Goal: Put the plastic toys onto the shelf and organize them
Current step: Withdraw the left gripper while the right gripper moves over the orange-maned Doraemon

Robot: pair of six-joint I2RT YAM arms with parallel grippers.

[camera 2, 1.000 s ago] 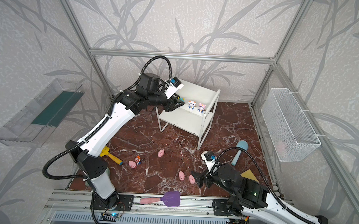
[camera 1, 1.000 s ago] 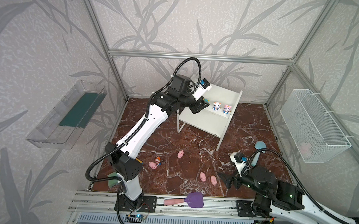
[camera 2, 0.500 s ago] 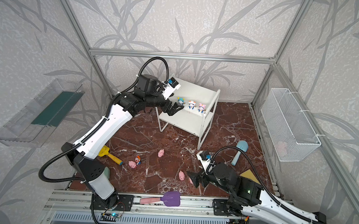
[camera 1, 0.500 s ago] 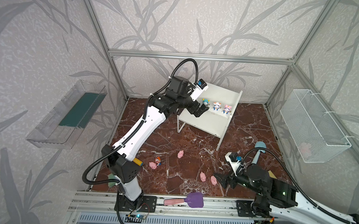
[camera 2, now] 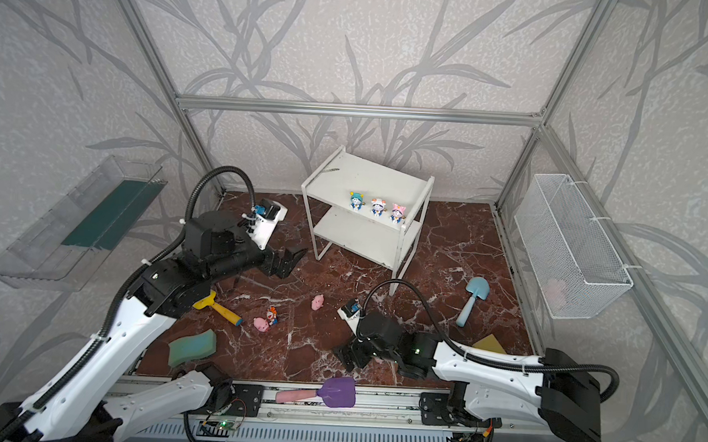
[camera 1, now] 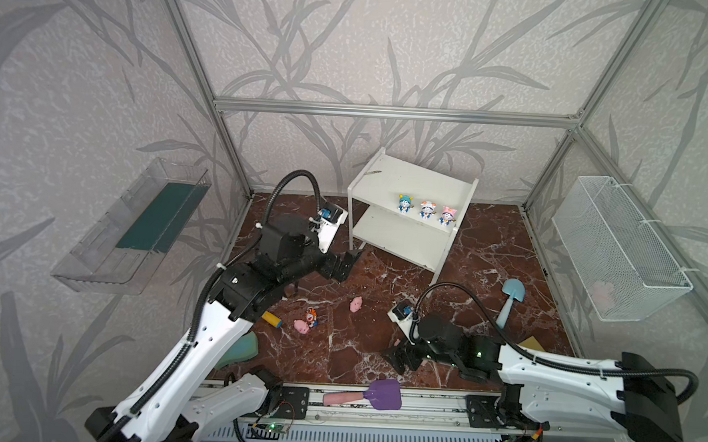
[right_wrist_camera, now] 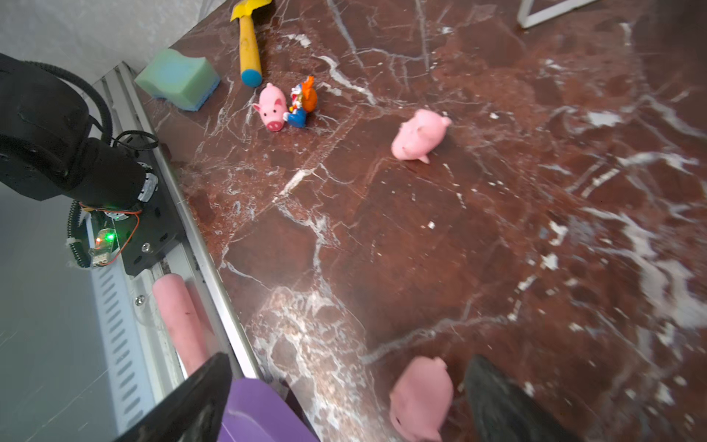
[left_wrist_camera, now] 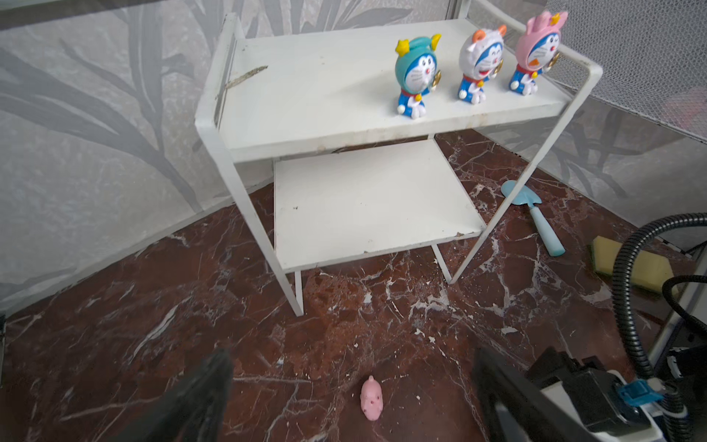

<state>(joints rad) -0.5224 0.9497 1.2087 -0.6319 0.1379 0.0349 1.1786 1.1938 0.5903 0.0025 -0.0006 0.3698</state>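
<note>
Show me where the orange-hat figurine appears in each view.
Both top views: orange-hat figurine on the floor, left of centre.
Left wrist view: not in it.
Right wrist view: near the yellow shovel's handle.
Shared landmark: the pink pig beside it.

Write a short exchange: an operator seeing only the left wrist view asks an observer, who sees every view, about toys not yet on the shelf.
Operator: I see one pink pig on the floor. Any others?
Observer: Yes, a second pig lies right beside the orange-hat figurine, near the yellow shovel.
Operator: What is the right gripper doing?
Observer: It is open around a third pig.
</note>
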